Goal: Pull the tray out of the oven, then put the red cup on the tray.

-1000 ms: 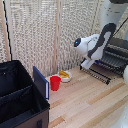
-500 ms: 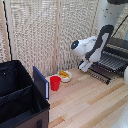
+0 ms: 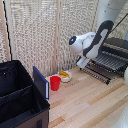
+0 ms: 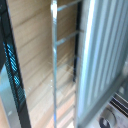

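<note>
The oven (image 3: 119, 44) stands at the exterior view's right with its door (image 3: 98, 74) folded down. The dark ribbed tray (image 3: 109, 61) sticks out of the oven over the door. My gripper (image 3: 81, 63) is at the tray's near-left end, and its fingers are too small and blurred to read. The red cup (image 3: 55, 83) stands upright on the wooden table, well to the exterior view's left of my gripper. In the wrist view a grey ribbed surface (image 4: 100, 55) and a shiny metal bar (image 4: 54, 60) show blurred over the table; no fingers can be made out.
A white bowl (image 3: 65, 76) with yellow contents sits just behind the red cup. A big black bin (image 3: 17, 97) fills the exterior view's lower left, with a dark blue panel (image 3: 41, 82) on its side next to the cup. A slatted screen (image 3: 45, 35) backs the table.
</note>
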Controlling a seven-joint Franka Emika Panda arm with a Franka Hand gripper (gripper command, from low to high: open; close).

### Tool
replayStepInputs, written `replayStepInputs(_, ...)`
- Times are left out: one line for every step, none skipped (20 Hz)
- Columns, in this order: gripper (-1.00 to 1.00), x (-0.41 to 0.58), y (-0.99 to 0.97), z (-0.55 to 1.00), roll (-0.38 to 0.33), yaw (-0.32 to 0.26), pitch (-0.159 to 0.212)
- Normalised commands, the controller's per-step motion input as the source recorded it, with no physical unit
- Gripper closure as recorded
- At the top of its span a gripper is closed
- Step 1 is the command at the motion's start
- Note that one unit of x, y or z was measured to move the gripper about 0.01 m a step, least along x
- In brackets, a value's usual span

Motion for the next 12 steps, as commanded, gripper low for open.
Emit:
replayStepInputs(-1.00,0.151,0.37,0.79,0.092,-0.132,-0.004)
replayStepInputs(-1.00,0.137,0.39,0.77,0.101,-0.133,-0.004)
replayStepInputs(-1.00,0.060,0.47,0.61,0.159,-0.148,-0.015)
replayStepInputs(-1.00,0.040,0.49,0.55,0.178,-0.152,-0.019)
replayStepInputs(-1.00,0.043,0.49,0.53,0.189,-0.150,-0.014)
replayStepInputs(-1.00,0.034,0.48,0.51,0.194,-0.156,-0.015)
replayStepInputs(-1.00,0.014,0.45,0.48,0.204,-0.169,-0.019)
replayStepInputs(-1.00,0.000,0.42,0.45,0.211,-0.180,-0.021)
replayStepInputs(-1.00,0.000,0.41,0.45,0.212,-0.186,-0.024)
replayStepInputs(-1.00,0.000,0.39,0.43,0.215,-0.196,-0.026)
replayStepInputs(-1.00,0.000,0.35,0.39,0.228,-0.209,-0.026)
replayStepInputs(-1.00,0.000,0.32,0.38,0.234,-0.220,-0.024)
